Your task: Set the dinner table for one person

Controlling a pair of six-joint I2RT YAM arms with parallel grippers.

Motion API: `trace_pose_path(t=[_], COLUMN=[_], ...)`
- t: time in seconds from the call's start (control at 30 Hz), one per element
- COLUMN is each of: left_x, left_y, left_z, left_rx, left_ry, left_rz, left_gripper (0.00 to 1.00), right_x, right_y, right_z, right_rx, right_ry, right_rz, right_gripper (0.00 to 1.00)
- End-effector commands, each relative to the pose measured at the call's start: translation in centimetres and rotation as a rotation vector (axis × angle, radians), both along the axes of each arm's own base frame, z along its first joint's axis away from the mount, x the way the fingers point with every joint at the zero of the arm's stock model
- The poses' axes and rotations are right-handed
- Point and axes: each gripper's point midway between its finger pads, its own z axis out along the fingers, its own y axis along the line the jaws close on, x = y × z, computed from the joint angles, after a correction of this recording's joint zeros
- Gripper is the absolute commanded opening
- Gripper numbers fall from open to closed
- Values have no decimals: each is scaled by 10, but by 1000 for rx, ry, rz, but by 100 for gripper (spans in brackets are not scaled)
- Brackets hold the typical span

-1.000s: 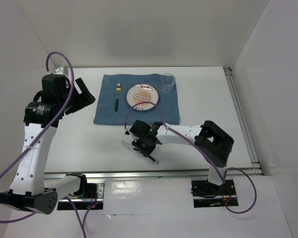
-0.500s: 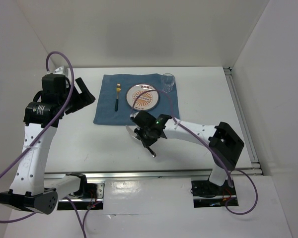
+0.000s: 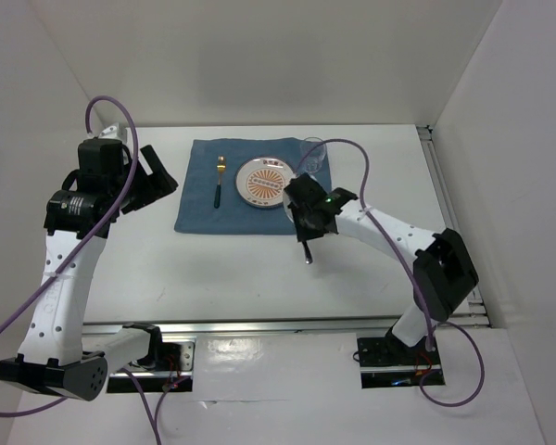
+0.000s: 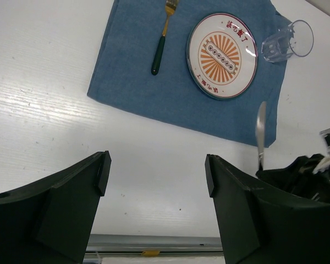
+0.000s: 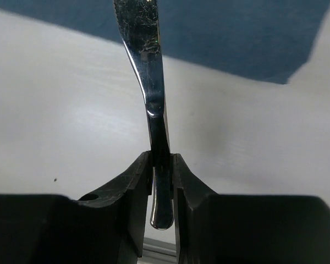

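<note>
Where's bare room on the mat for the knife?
Free on the mat: the strip right of the plate, below the glass; also the near band. The table in front is bare too. Crowded: fork to plate gap. The right gripper, shut on the knife, hangs by that strip.

A robotics lab test cell: plain white panels (image 3: pixel 259 56) box in a white counter (image 3: pixel 380 176) on three sides. Two white-and-black robot arms, left (image 3: pixel 60 278) and right (image 3: pixel 389 232), are bolted to metal base plates (image 3: pixel 394 357) at its near edge, behind an aluminium rail (image 3: pixel 287 324), with purple cables (image 3: pixel 97 107) looping off them. The only homely touch is a staged setting: a blue placemat (image 3: pixel 204 199) carrying a plate (image 3: pixel 267 181), a fork (image 3: pixel 219 181) and a glass (image 3: pixel 313 153).
</note>
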Motion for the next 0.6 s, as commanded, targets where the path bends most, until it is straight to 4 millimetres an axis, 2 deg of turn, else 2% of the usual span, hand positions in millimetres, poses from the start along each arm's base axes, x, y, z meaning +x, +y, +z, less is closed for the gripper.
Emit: trace_pose_path(t=[0.0, 0.13, 0.17, 0.2, 0.23, 0.3, 0.4, 0.5, 0.57], left_x=[2, 2, 2, 2, 2, 2, 2, 2, 3], left_y=[3, 4, 4, 4, 4, 4, 4, 4, 4], left_z=[9, 9, 9, 9, 9, 9, 13, 13, 9], left_rx=[11, 16, 16, 16, 16, 16, 16, 16, 17], left_ry=[-48, -48, -48, -48, -48, -48, -57, -57, -39], left_rz=[2, 10, 10, 10, 10, 10, 10, 10, 10], left_gripper=[87, 87, 87, 87, 87, 87, 87, 87, 87], right_x=[30, 55, 61, 73, 75, 96, 116, 130, 139], right_y=[-26, -39, -42, -46, -43, -48, -48, -52, -59], right_z=[35, 30, 21, 25, 21, 22, 16, 3, 2], right_rx=[43, 49, 30, 42, 49, 63, 74, 70, 69], right_ry=[-86, -80, -64, -81, -76, -93, -93, -68, -69], right_rz=[-138, -194, -200, -224, -219, -240, -251, -271, -294], right_gripper=[0, 0, 0, 0, 0, 0, 0, 0, 0])
